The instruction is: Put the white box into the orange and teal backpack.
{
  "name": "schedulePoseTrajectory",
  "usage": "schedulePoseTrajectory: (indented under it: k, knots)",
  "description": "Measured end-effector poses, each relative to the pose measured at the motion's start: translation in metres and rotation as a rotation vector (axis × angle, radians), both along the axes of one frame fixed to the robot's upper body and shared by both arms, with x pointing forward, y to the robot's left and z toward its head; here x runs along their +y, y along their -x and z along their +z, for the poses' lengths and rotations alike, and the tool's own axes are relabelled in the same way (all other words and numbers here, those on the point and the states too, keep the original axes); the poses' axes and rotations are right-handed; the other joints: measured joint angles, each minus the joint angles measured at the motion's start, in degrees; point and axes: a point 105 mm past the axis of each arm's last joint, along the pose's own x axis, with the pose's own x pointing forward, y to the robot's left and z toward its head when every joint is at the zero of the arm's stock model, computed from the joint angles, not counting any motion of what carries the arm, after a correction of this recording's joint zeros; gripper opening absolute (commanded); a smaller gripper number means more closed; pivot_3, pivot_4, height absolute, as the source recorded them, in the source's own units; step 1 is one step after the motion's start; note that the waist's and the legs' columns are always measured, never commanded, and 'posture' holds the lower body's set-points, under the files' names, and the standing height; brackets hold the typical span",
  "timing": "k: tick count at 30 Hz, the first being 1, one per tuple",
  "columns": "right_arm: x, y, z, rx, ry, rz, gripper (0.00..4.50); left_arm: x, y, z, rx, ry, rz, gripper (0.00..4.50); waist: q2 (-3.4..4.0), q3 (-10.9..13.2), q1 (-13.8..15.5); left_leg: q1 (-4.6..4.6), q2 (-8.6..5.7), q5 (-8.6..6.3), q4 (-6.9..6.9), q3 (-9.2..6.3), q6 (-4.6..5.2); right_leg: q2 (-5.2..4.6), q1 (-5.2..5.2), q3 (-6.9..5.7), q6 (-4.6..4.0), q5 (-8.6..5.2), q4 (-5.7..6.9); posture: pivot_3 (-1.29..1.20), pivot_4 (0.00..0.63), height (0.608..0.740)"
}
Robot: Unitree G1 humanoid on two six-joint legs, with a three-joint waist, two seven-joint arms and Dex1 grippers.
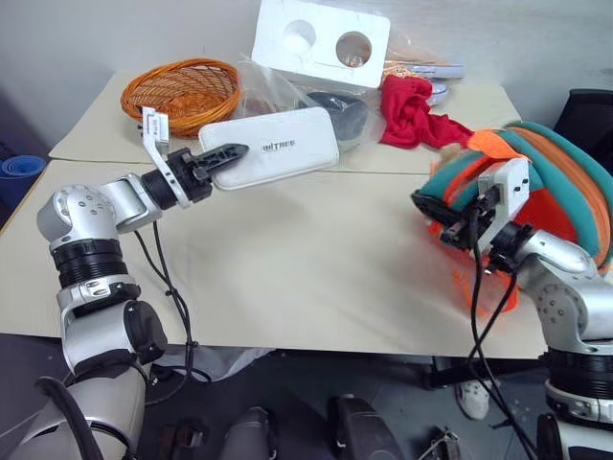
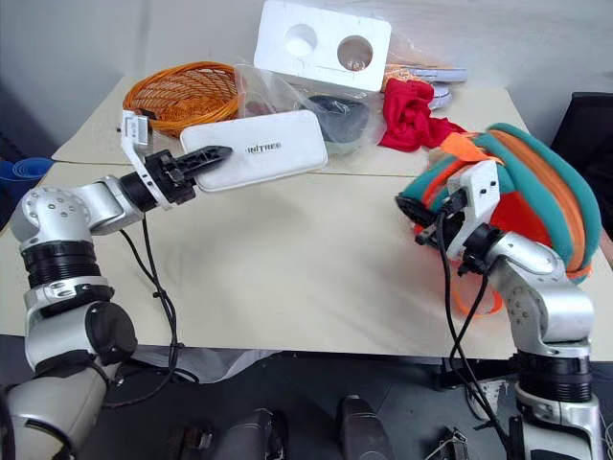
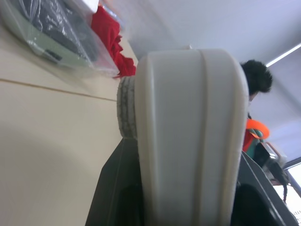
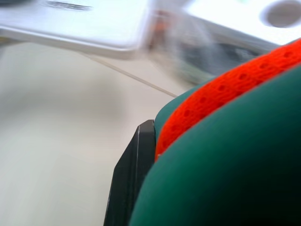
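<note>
My left gripper (image 1: 233,152) is shut on one end of the white box (image 1: 283,149), a flat white case with dark lettering. It holds the box roughly level above the far-left part of the table. In the left wrist view the white box (image 3: 193,132) stands edge-on between the fingers. The orange and teal backpack (image 1: 565,182) sits at the table's right edge. My right gripper (image 1: 429,207) is shut on the backpack's teal front rim. The right wrist view shows one black finger (image 4: 134,179) pressed against the teal and orange fabric (image 4: 235,165).
An orange wire basket (image 1: 180,91) stands at the back left. Behind the box lie a white foam block (image 1: 321,43) with two holes, a clear plastic bag (image 1: 340,110) holding a dark item, and a red cloth (image 1: 412,110). The beige table (image 1: 316,259) lies between the arms.
</note>
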Motion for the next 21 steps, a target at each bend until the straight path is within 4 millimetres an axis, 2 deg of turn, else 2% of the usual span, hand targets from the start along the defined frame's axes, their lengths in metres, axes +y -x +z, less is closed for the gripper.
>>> schedulePoseTrajectory:
  k: [4, 8, 11, 16, 18, 21]
  knots:
    - [0.023, 0.040, 0.015, 0.072, -0.007, 0.233, 0.02, 0.006, 0.012, 0.018, -0.109, -0.011, -0.031, 1.24, -0.06, 0.0, 0.1, -0.02, -0.03, 0.00, -0.01, -0.06, 0.00, -0.08, 0.01, -0.01, 0.00, 0.00, -0.08, 0.00, 0.150, 0.740]
    - [0.022, 0.085, 0.031, 0.146, 0.028, 0.424, 0.02, 0.003, 0.018, 0.029, -0.194, -0.008, -0.071, 1.24, -0.09, 0.1, 1.2, -0.04, -0.04, -0.06, -0.03, -0.13, 0.12, -0.14, 0.06, -0.05, -0.01, -0.01, -0.38, 0.00, 0.150, 0.740]
    - [0.023, 0.106, 0.029, 0.206, 0.054, 0.525, 0.02, -0.003, 0.026, 0.029, -0.243, -0.027, -0.119, 1.24, -0.11, 0.1, 1.4, -0.03, -0.05, -0.09, -0.02, -0.25, 0.17, -0.18, 0.21, -0.15, -0.02, -0.01, -0.55, 0.00, 0.150, 0.740]
    - [0.015, 0.109, 0.025, 0.261, 0.060, 0.505, 0.02, -0.026, 0.041, 0.024, -0.342, -0.078, -0.249, 1.24, -0.14, 0.1, 1.5, -0.05, -0.09, -0.30, 0.08, -0.29, 0.57, -0.29, 0.28, -0.17, -0.01, 0.00, -0.59, 0.00, 0.150, 0.740]
    - [0.011, 0.103, 0.026, 0.267, 0.036, 0.473, 0.02, -0.037, 0.049, 0.024, -0.386, -0.085, -0.329, 1.24, -0.15, 0.1, 1.5, -0.05, -0.09, -0.30, 0.08, -0.31, 0.57, -0.29, 0.28, -0.19, -0.01, 0.00, -0.59, 0.00, 0.150, 0.740]
    - [0.005, 0.094, 0.025, 0.274, 0.022, 0.419, 0.02, -0.038, 0.053, 0.027, -0.413, -0.063, -0.360, 1.24, -0.14, 0.1, 1.3, -0.04, -0.08, -0.30, 0.05, -0.31, 0.57, -0.26, 0.26, -0.19, -0.02, -0.01, -0.58, 0.00, 0.150, 0.740]
